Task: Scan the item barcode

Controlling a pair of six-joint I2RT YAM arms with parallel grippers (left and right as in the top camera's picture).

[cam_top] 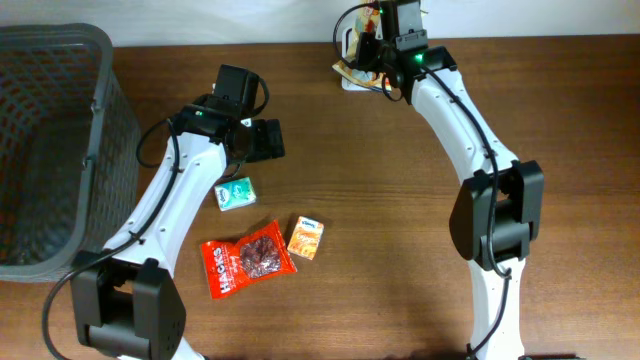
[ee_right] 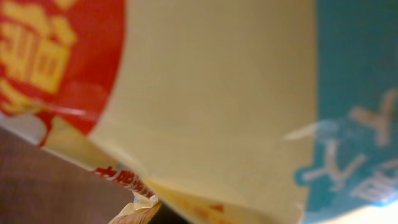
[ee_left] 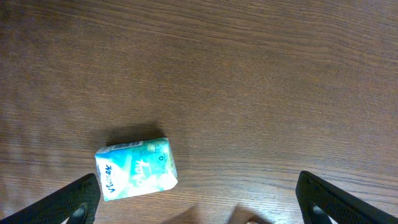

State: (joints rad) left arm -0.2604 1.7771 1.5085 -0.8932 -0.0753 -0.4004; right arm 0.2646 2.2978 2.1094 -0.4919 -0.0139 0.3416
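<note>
Filling the right wrist view, a printed packet (ee_right: 211,93) is seen so close that only blurred bands of red, cream and blue print can be made out. From overhead, it is seen held at the far edge of the table (cam_top: 400,280), clamped in the tightly closed right gripper (cam_top: 372,55). No barcode can be made out on it. The left gripper (ee_left: 198,180) is held above the table with its jaws spread wide and nothing between them. A blue tissue pack (ee_left: 137,168) is seen lying flat just beside its left finger (ee_left: 74,202), apart from it. A red snack bag (cam_top: 245,262) and an orange sachet (cam_top: 306,237) are laid side by side nearer the arm bases. A grey basket (cam_top: 60,40) is placed at the left edge.
</note>
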